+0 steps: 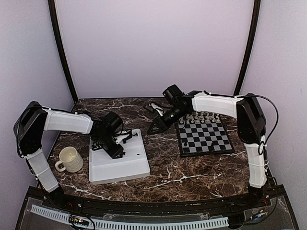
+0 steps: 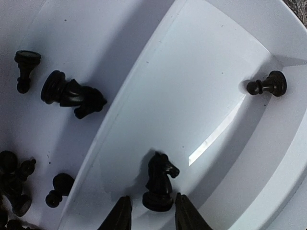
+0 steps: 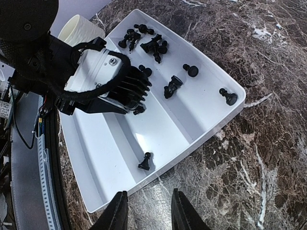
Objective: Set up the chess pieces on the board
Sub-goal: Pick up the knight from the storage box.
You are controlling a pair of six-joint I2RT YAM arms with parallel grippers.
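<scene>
— Straddling that black knight (image 2: 158, 184), the left fingers (image 2: 120, 218): why?
— They're spread either side of it, no contact visible. It lies on its side in the white tray (image 2: 216, 72), so I'd say they're lined up to pinch.
— And the right fingers (image 3: 117, 213)?
— Spread and empty, over the marble surface (image 1: 168, 163) between tray and board (image 1: 206, 136).
— Counts?
— One knight and one pawn (image 2: 268, 85) in that trough; at least five black pieces (image 2: 72, 93) across the ridge. One board, right, with white pieces (image 1: 201, 116) along its far rows.
</scene>
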